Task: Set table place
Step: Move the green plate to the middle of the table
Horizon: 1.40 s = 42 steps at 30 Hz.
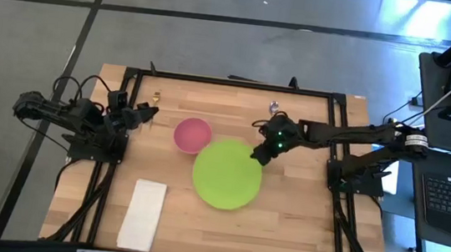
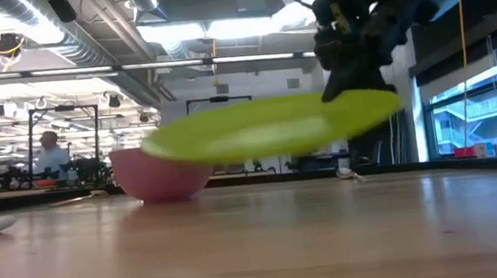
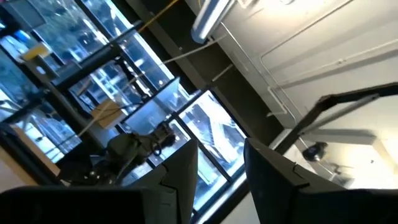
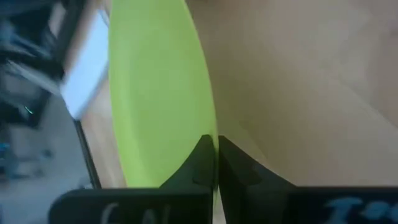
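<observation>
Light wooden plank tabletop [image 1: 282,224] with the thin black frame is where it all happens, office clutter way off behind it. What you care about is the big lime-green round plate [image 1: 227,174]: it's up in the air, not flat on the wood. From table level it hangs tilted, right edge higher, left edge dipping over the small pink bowl [image 1: 193,134], which sits just far-left of it.

Your right gripper [image 1: 263,152] has the jaws pinched thin on the plate's far-right rim, so the whole disc stretches away from the jaws toward the near-left. The right wrist view shows the two dark fingers squeezed on the green edge with almost no gap. My guess is your next move means lowering that free left edge without clipping the bowl, so watch that side.

Left gripper [image 1: 147,114] waits at the far-left of the table, fingers parted and holding nothing, close to the slim gold-tipped utensil [image 1: 155,97]. Small silver spoon [image 1: 273,108] lies at the far edge, just behind the right arm. White folded napkin [image 1: 142,214] sits near-left, well apart from the plate.
</observation>
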{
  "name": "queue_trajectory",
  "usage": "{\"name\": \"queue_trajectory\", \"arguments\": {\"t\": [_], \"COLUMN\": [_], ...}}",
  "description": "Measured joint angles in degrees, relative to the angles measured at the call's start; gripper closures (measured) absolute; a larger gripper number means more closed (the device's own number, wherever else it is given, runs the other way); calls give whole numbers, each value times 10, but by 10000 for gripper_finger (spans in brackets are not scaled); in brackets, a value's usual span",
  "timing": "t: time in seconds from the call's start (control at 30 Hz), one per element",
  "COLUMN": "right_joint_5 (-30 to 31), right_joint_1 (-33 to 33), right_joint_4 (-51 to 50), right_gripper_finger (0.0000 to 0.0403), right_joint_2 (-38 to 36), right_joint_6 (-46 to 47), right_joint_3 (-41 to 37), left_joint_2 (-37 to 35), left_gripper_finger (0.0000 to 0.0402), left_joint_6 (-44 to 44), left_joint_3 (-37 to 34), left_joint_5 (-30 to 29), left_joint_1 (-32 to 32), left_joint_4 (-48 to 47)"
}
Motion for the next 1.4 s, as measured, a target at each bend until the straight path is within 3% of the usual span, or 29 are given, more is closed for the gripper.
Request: {"name": "queue_trajectory", "arguments": {"t": [0.37,0.87,1.4], "right_joint_5": [-20,-19,-18], "right_joint_1": [8,3,3], "right_joint_4": [125,214,189], "right_gripper_finger": [396,391,301], "right_joint_2": [53,149,148], "right_joint_6": [42,38,-2], "right_joint_3": [-79,-82,-44], "left_joint_2": [44,66,86], "left_gripper_finger": [278,278,278], "left_joint_6": [-5,-15,-21], "left_joint_3": [0,0,0], "left_joint_5": [-11,-22,-22], "left_joint_1": [0,0,0], "left_joint_4": [-1,-2,-39]}}
